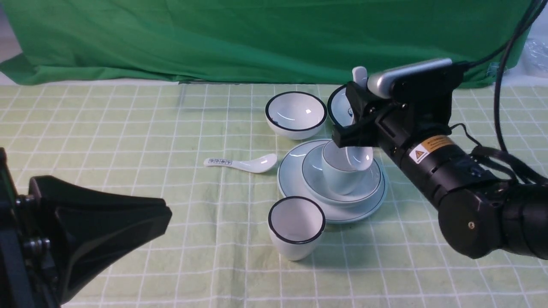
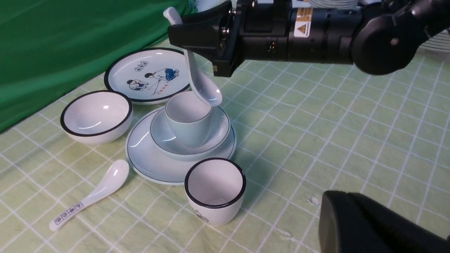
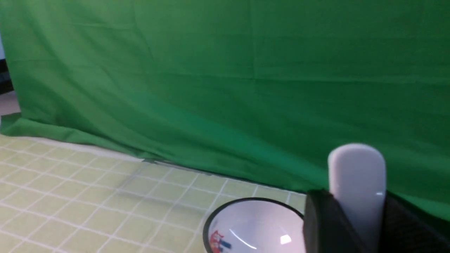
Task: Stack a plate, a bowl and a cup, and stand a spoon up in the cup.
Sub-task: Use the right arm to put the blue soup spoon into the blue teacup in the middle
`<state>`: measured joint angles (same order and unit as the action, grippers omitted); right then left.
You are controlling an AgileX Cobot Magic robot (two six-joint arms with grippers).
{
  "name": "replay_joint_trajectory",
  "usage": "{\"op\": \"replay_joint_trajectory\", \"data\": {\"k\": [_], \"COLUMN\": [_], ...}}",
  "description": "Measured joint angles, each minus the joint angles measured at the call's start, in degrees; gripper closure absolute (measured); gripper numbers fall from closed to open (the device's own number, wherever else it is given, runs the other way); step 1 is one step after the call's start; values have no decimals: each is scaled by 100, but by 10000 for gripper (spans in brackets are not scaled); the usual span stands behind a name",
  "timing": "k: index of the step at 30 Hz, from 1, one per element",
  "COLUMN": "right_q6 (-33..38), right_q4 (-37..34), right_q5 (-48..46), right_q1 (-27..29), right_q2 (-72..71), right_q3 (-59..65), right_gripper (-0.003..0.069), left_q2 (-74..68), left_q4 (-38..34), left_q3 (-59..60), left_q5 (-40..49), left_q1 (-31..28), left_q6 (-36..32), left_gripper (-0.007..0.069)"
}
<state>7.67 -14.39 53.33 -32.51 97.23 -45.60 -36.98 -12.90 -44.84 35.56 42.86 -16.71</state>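
Under the right fingers, closed on the spoon, plate, bowl and cup stand stacked; only placing the spoon seems left.

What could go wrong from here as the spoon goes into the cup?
1. The spoon, held by the right gripper, hangs over the rim of the cup, not its middle. Lowering it may catch the rim and tip the cup, which stands loose in the bowl.
2. The spoon is tilted. Once released, its long handle might lean and topple the cup.
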Motion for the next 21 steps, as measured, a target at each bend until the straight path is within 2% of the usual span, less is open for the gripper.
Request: {"op": "replay_joint_trajectory", "data": {"k": [7,14,21], "right_q6": [-498,-539,-874], "right_q4": [414,504,511], "right_q5": [116,175,228], "right_q1": [117,285,465], "right_q2": [361,663,1186], "right_q3": [-336,-446,-449], "right_gripper": [481,481,481], "left_q2": [0,0,0], "left_q4": [-21,-41,-41], "left_q3": [0,0,0], "left_q5": [0,0,0], "left_q1": [0,0,0], "left_q6": [5,5,5], "left_gripper": [624,624,624]}}
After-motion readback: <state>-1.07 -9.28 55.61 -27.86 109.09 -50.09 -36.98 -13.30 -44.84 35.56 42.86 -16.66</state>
